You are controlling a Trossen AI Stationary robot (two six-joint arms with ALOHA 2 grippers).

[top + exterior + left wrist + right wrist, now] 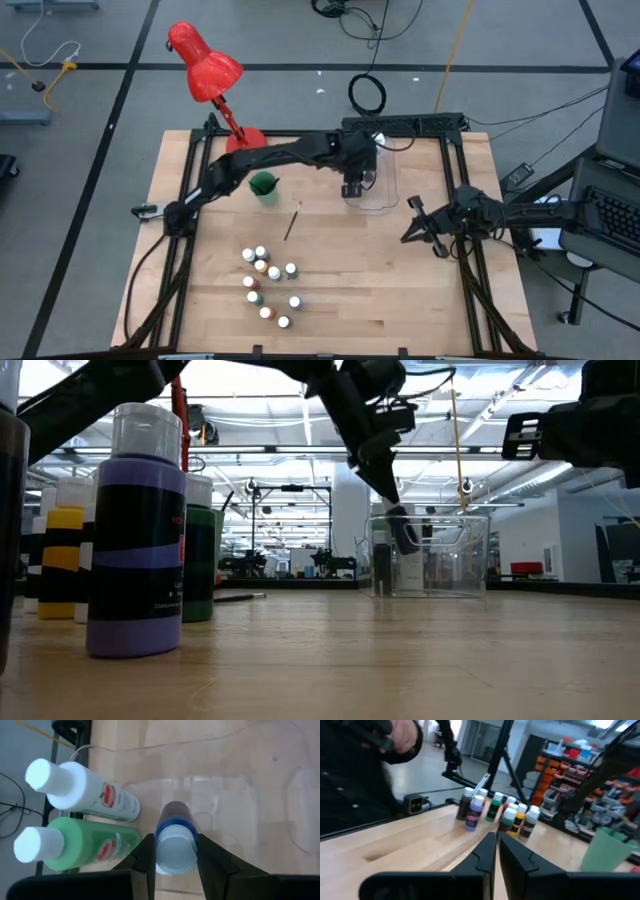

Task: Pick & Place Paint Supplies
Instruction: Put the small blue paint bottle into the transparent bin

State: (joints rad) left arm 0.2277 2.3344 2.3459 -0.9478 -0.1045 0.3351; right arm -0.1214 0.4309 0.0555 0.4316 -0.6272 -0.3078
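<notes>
A small blue paint bottle [174,837] is being held between the fingers of the left gripper [174,865] over the clear plastic bin [384,199] at the far side of the bench [380,290]. Two larger bottles, one white [82,794] and one green [80,841], are already standing side by side in the bin. Most of the job is judged to be outstanding: about ten small bottles [268,286] are clustered near the bench's front and one paintbrush [292,221] is lying beside the green cup [264,187]. The right gripper [421,226], fingers pressed together and empty, is being kept at the bench's right edge.
</notes>
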